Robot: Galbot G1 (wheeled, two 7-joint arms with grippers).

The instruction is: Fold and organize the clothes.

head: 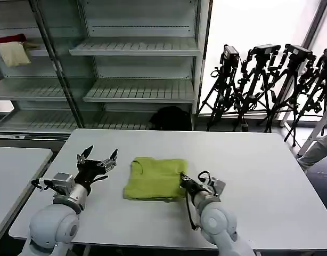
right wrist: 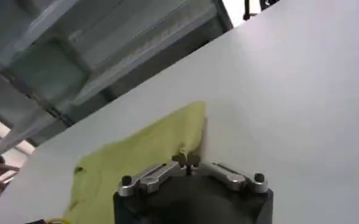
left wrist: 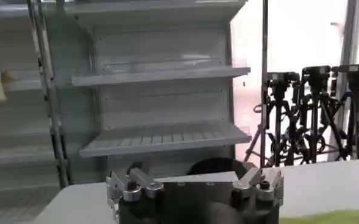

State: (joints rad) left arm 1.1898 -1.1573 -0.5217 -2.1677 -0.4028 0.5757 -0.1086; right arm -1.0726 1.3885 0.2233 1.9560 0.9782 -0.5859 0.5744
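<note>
One lime-green T-shirt [head: 155, 177] lies near the middle of the white worktop [head: 259, 176], already folded into a compact rectangle, so most of the folding looks done. At its 3 o'clock edge the right claw [head: 185, 182] is pinched together on the cloth. At its 9 o'clock the left claw [head: 98, 157] hovers, fingers apart. Tidying and placing apparently remain.

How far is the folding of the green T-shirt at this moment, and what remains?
Done: the lime-green T-shirt lies folded into a compact rectangle on the white table. In hand: the right claw, shut, sits at its right edge, perhaps pinching it. The left claw hovers open beside it. Left: probably releasing and tidying placement.
</note>
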